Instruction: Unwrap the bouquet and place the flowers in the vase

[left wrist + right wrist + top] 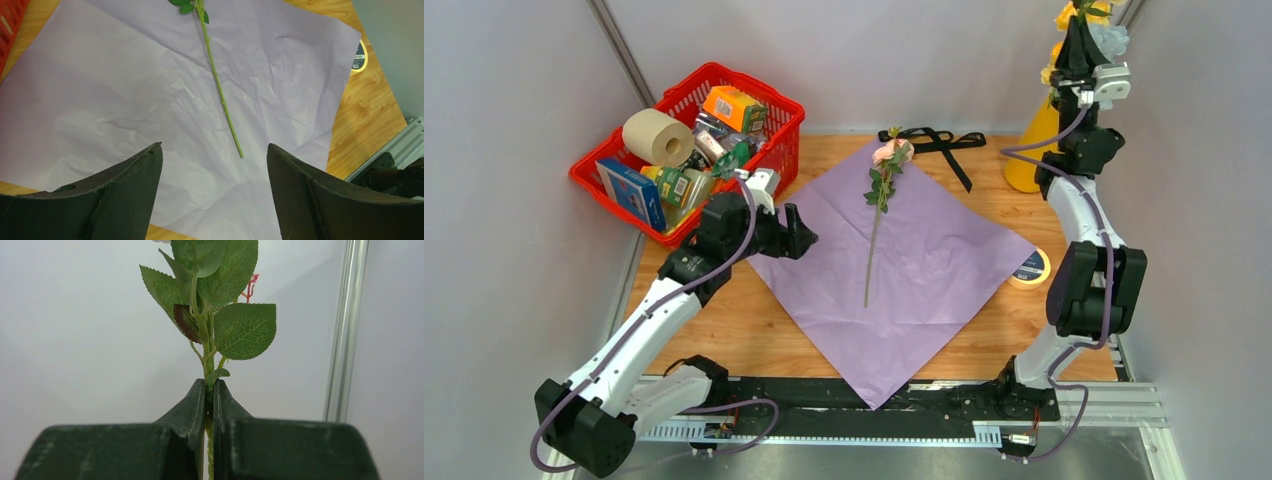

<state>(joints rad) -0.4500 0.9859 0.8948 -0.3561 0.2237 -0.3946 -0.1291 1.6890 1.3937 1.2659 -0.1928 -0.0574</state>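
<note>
The bouquet is already undone. Its wrapping paper [924, 270] is lying flat and open across the mid-table, and the black ribbon [939, 142] is lying loose at the sheet's 12 o'clock corner.

One pink rose [891, 152] is lying on the paper, head toward 12 and stem [220, 95] running down toward 6. Nothing is touching it.

The yellow and pale blue flowers are standing in the vase at approx. 2 o'clock from the paper. The right gripper [210, 390] is clamping tight on another flower's green stem just under the leaves, fingers pointing up.

The vase [1022, 160] is standing upright below that bunch, at the far right corner behind the right arm. Its mouth is hidden by the arm, so the held stem's end is probably hanging over or into it, but I can't tell which.

The left gripper [214, 146] is hovering w/ jaws spread wide and holding nothing, at the sheet's 9 o'clock edge, aiming across toward the rose stem.

Progress: unwrap done and most blooms are at the vase. Left to do: lower and release the held flower, then pick up the last rose and add it.

Further out, a red basket [779, 150] of groceries is sitting at 10 o'clock, and a tape ring [1031, 268] is lying at 3 o'clock, just off the paper's corner.
</note>
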